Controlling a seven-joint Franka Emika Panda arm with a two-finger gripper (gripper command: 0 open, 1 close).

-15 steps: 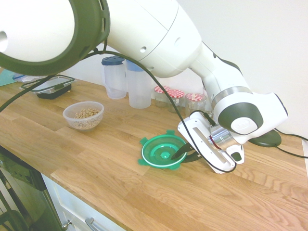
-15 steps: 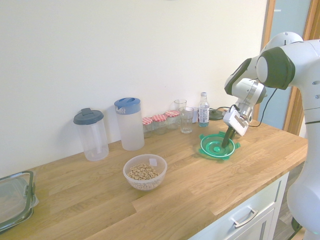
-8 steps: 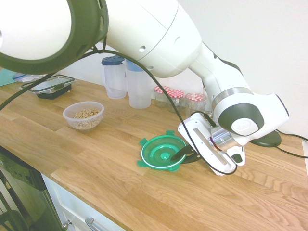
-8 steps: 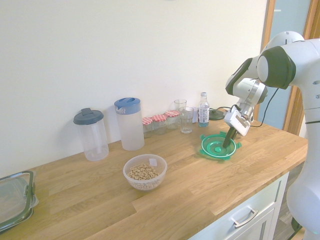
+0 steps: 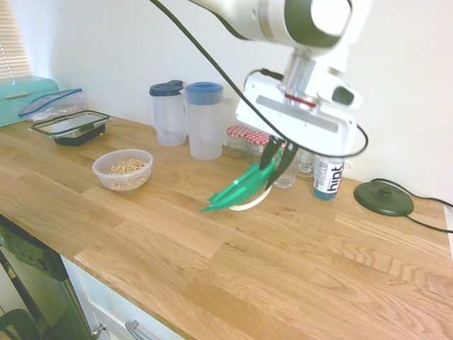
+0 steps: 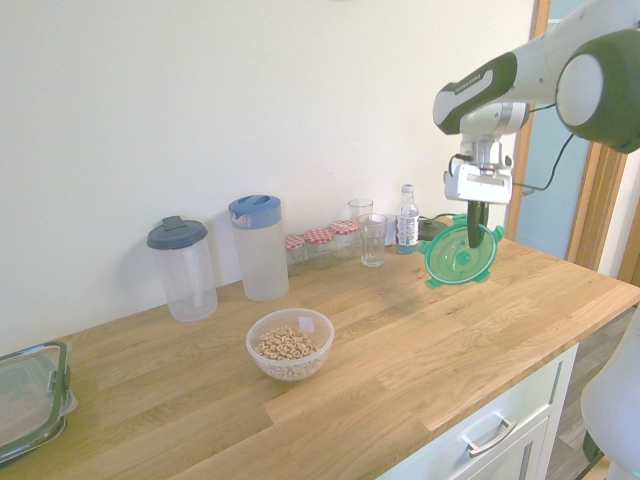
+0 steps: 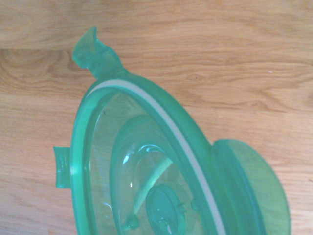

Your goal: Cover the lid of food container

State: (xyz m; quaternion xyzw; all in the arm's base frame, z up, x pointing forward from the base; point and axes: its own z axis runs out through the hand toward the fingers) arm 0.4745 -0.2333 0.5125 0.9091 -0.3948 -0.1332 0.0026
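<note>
Lid (image 6: 458, 252) translucent green, white ring; cereal (image 6: 286, 344) beige; worktop (image 5: 297, 241) light wood grain.

A wooden countertop (image 6: 420, 350) carried a clear bowl of cereal (image 6: 290, 343), two tall clear jugs (image 6: 260, 247) with blue tops, three small jars with red checked lids (image 6: 318, 247), drinking glasses (image 6: 373, 240), a water bottle (image 6: 407, 220), a black-rimmed clear box (image 5: 72, 127) and a black disc with a cord (image 5: 383, 197)
</note>
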